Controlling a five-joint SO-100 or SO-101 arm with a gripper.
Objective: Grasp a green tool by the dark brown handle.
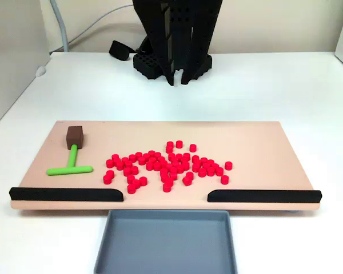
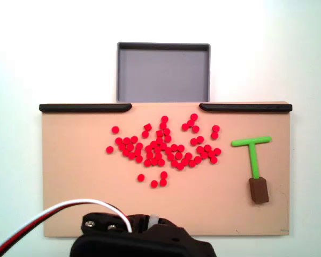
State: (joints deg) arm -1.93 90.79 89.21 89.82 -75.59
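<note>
tool: green tool [image 1: 70, 165] flat on board [image 1: 246, 137], left of red cylinders [image 1: 168, 165]
handle: dark brown handle [image 1: 75, 136] untouched
claw: gripper [image 1: 178, 80] off the board, jaw gap can't tell

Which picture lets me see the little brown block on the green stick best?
The fixed view from above the arm shows the dark brown handle best: larger, with the green tool laid out plainly. The other fixed view shows the handle smaller, at the board's far left.
</note>
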